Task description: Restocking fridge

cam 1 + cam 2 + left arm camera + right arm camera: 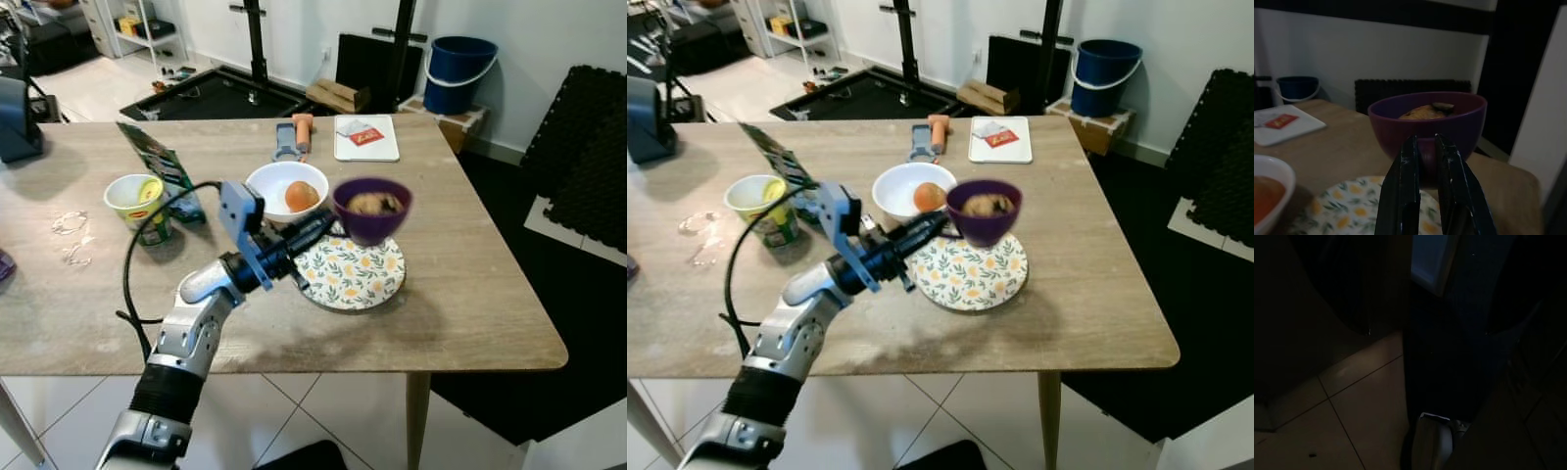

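A wooden table (470, 294) stands on pale floor tiles (323, 411), with a dark mat area to its right. Past its far edge are a blue bucket (458, 70), black stand poles and a black floor mat (211, 96).

On the table, the floral plate (358, 276) sits near the front centre. Just left of it and farther back is a white bowl (284, 188) holding an orange fruit (301, 196). Further left stand a green-and-white cup (137, 204) and a tilted green packet (162, 168); clear plastic wrap (71, 235) lies near the left edge. At the far edge lie a white board (367, 137) and a grey tool with an orange handle (291, 137).

The left gripper (328, 223) reaches in from the near left, its black fingers (1410, 186) pinched narrowly on the handle of the purple cup (372, 209), which is lifted above the plate's far edge and holds brownish food (375, 204). The right wrist view is dark, showing floor tiles; whether the right gripper is wide or closed cannot be told.
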Motion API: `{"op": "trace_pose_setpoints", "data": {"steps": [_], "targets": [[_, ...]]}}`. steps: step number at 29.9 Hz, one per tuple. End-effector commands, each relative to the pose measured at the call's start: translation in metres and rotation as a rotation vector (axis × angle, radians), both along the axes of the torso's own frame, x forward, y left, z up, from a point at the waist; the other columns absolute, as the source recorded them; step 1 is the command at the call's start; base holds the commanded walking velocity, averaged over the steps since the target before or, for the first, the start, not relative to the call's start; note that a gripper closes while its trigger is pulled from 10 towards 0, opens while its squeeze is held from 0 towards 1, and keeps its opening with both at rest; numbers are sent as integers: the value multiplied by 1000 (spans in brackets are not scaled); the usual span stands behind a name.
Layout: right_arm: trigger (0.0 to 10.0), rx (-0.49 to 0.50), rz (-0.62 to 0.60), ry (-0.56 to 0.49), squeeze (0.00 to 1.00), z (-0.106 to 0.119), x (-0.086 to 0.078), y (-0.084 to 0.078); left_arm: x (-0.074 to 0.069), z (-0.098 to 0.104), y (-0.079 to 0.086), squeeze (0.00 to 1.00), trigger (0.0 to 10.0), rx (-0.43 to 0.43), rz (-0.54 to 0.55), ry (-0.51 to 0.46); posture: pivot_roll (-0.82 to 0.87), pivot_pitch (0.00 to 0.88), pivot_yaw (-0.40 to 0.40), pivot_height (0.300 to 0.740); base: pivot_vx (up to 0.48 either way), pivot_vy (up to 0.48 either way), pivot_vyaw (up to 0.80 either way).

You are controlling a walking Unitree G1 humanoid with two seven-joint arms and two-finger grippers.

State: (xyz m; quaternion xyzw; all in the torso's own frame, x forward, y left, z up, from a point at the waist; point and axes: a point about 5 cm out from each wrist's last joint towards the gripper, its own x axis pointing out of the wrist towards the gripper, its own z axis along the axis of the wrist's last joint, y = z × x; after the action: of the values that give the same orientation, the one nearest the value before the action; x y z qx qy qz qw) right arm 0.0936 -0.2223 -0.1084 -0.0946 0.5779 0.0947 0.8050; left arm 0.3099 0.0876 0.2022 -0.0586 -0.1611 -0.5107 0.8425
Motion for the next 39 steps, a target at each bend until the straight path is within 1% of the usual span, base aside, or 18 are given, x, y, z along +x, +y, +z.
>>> {"op": "trace_pose_setpoints", "data": {"steps": [1, 3, 5, 6, 7, 8, 9, 11, 14, 25, 29, 31, 39], "targets": [[10000, 4, -8, 8, 0, -1, -2, 2, -4, 4, 0, 0, 10000, 35, -5, -26, -59, 93, 45, 740, 0, 0, 0], [10000, -13, -2, 11, 0, -1, -1, 0, -9, -6, -5, 0, 10000, 58, 17, -8, -56, 81, 42, 740, 0, 0, 0], [10000, -13, -2, 11, 0, -1, -1, 0, -9, -6, -5, 0, 10000, 58, 17, -8, -56, 81, 42, 740, 0, 0, 0], [10000, -26, 2, 16, 0, -1, -1, -1, -13, -11, -10, 0, 10000, 63, 22, 5, -55, 80, 41, 740, 0, 0, 0], [10000, -26, 2, 16, 0, -1, -1, -1, -13, -11, -10, 0, 10000, 63, 22, 5, -55, 80, 41, 740, 0, 0, 0], [10000, -42, 7, 23, 0, 0, -1, -3, -18, -18, -17, 0, 10000, 67, 18, 21, -55, 74, 38, 740, 0, 0, 0], [10000, -42, 7, 23, 0, 0, -1, -3, -18, -18, -17, 0, 10000, 67, 18, 21, -55, 74, 38, 740, 0, 0, 0], [10000, -56, 7, 27, 0, 0, -1, -7, -26, -23, -29, 0, 10000, 52, 0, 52, -53, 67, 34, 740, 0, 0, 0], [10000, -58, 8, 27, 0, 1, -1, -8, -30, -24, -33, 0, 10000, 46, -11, 68, -53, 64, 33, 740, 0, 0, 0], [10000, -57, 7, 23, 0, 1, 2, -9, -37, -28, -36, 0, 10000, 63, -17, 93, -49, 56, 29, 740, 0, 0, 0], [10000, -62, 10, 29, 0, 2, 2, -9, -42, -30, -38, 0, 10000, 78, -50, 97, -47, 49, 28, 740, 0, 0, 0], [10000, -66, 12, 34, 0, 2, 2, -10, -45, -34, -39, 0, 10000, 96, -59, 105, -45, 44, 26, 740, 0, 0, -709], [10000, -70, 15, 36, 0, 2, 2, -12, -48, -39, -39, 0, 10000, 117, -60, 115, -41, 38, 20, 740, 0, 0, -756]]}}
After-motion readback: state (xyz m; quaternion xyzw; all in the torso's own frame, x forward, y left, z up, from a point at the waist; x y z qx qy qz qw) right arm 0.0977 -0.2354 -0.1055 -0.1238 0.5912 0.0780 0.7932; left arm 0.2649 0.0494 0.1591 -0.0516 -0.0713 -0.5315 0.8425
